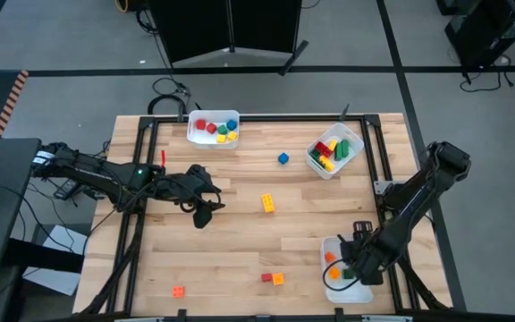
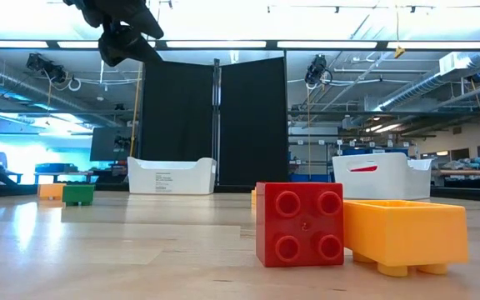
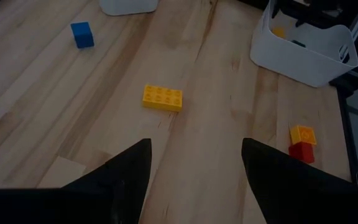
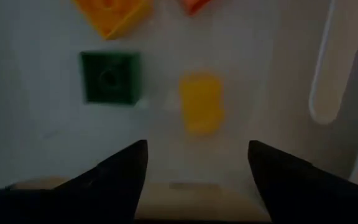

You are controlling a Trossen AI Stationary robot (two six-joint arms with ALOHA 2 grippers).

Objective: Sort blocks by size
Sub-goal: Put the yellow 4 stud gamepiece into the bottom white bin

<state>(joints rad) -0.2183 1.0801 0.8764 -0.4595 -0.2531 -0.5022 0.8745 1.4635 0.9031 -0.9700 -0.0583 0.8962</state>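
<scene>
My left gripper (image 1: 208,202) hangs open and empty above the table's middle left; it also shows at the top of the low view (image 2: 127,33). Just ahead of it lies a yellow brick (image 3: 162,98), with a blue cube (image 3: 82,34) farther off. My right gripper (image 1: 352,264) is open and empty over the near-right white bin (image 1: 362,292). Its wrist view looks down on a green block (image 4: 109,76), a yellow block (image 4: 200,102) and an orange block (image 4: 110,12) on the bin's floor. A red block (image 2: 300,223) and an orange block (image 2: 402,233) sit side by side near the front edge.
A white bin (image 1: 213,128) at the far edge holds small red, yellow, blue and green blocks. A second bin (image 1: 333,152) at the far right holds longer green, yellow and red bricks. A lone orange-red block (image 1: 179,291) lies near the front left. Black frame rails run along the table's sides.
</scene>
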